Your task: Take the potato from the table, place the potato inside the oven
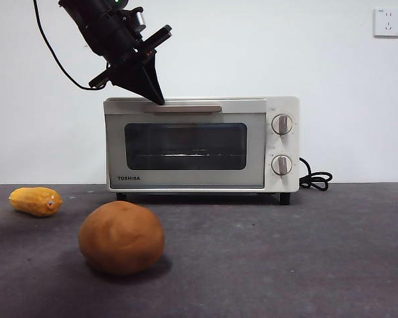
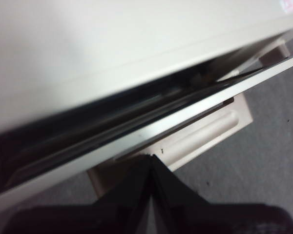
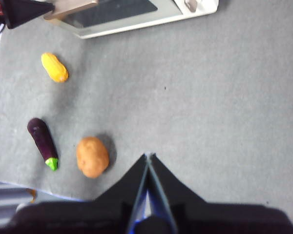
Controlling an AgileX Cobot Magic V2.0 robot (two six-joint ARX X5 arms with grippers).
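Observation:
The potato (image 1: 121, 237), round and orange-brown, lies on the dark grey table (image 1: 285, 252) in front of the cream oven (image 1: 199, 142). No gripper touches it. My left gripper (image 1: 160, 101) is shut, and its tip rests at the left end of the beige handle (image 1: 186, 108) on top of the door. In the left wrist view the left gripper (image 2: 151, 157) touches the handle (image 2: 200, 141), and a dark gap shows between the door's top edge and the oven body (image 2: 112, 48). My right gripper (image 3: 148, 156) hangs shut high over the table, near the potato (image 3: 92, 156).
A small yellow-orange ridged vegetable (image 1: 35, 201) lies at the left of the table. A purple eggplant (image 3: 42, 142) lies beside the potato, near the table's edge. The oven's black cord (image 1: 316, 179) coils at its right. A wall socket (image 1: 387, 22) sits high at the right.

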